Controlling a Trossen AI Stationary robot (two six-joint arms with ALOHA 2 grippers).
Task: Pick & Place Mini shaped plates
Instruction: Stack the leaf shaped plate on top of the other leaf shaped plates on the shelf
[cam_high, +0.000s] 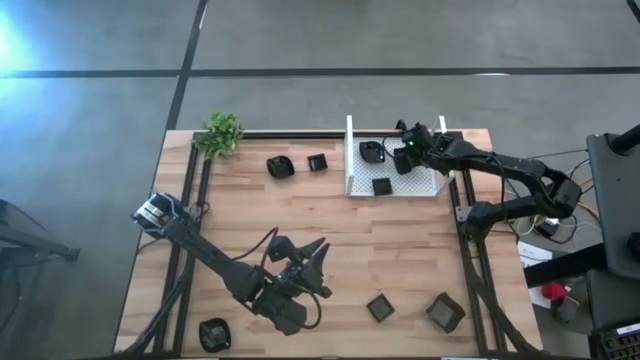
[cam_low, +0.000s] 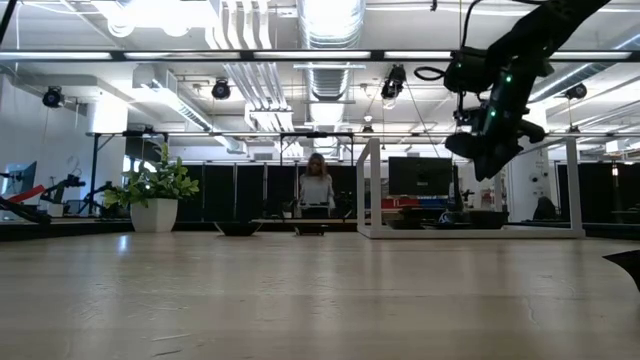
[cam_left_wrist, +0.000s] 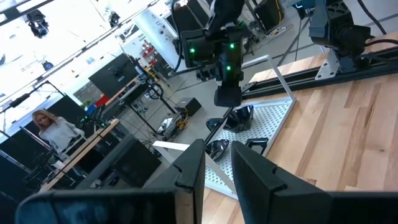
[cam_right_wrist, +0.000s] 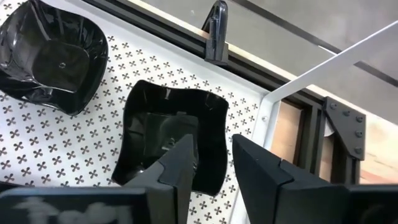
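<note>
Mini shaped plates (cam_high: 380, 307) dot the wooden table (cam_high: 400, 250); right gripper (cam_right_wrist: 211, 165) jaws parted, empty, over white tray (cam_high: 425, 185).

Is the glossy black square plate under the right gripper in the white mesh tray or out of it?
In. The glossy black square plate lies flat on the white mesh tray floor; the right gripper hovers open above it.

A wooden-slat counter (cam_high: 330, 250) is seen, bordered by black rails. A white mesh tray (cam_high: 420, 185) is set at its far edge. A small potted plant (cam_high: 220, 133) stands well left of the tray, at the far corner. Between plant and tray, two black mini dishes (cam_high: 281, 166) (cam_high: 318, 162) lie. Three more (cam_high: 380, 307) (cam_high: 446, 312) (cam_high: 214, 333) are placed along the near edge, well apart from the tray.
</note>
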